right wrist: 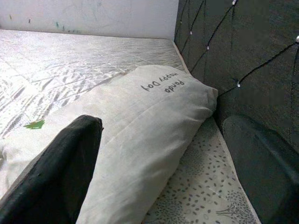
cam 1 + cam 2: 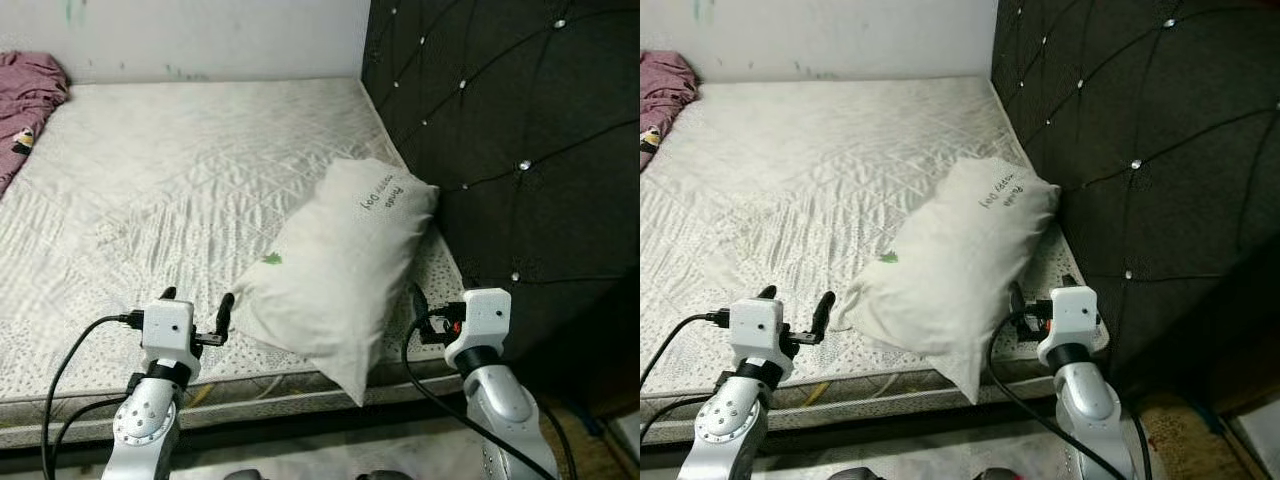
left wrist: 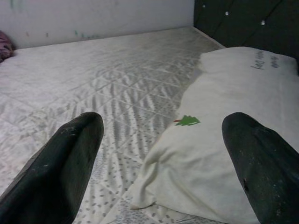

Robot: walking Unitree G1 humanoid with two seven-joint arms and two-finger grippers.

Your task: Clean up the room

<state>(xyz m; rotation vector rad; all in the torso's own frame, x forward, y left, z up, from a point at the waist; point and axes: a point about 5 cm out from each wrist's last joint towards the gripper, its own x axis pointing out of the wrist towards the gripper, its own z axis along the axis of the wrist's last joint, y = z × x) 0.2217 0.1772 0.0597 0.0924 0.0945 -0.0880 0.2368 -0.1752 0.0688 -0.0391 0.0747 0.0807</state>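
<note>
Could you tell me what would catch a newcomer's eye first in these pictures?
A plump white pillow with a small green tree print lies askew on the bare quilted mattress, beside the black tufted headboard. The open left gripper and right gripper flank its near end.

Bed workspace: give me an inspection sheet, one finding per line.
Surface: mattress with a pale quilted cover, otherwise bare in the middle.
Job's things: white pillow lies slantwise near the headboard, its lower corner overhanging the mattress's front edge; a small green tree mark and printed lettering show on it.
Clutter: crumpled pink cloth at the far left of the mattress.
Grippers: left gripper open, low at the front edge beside the pillow's left end; right gripper open, at the pillow's right side by the headboard. Neither holds anything.
Cables: black cables loop from both wrists.
Surroundings: dark tufted headboard on the right, pale wall behind.
</note>
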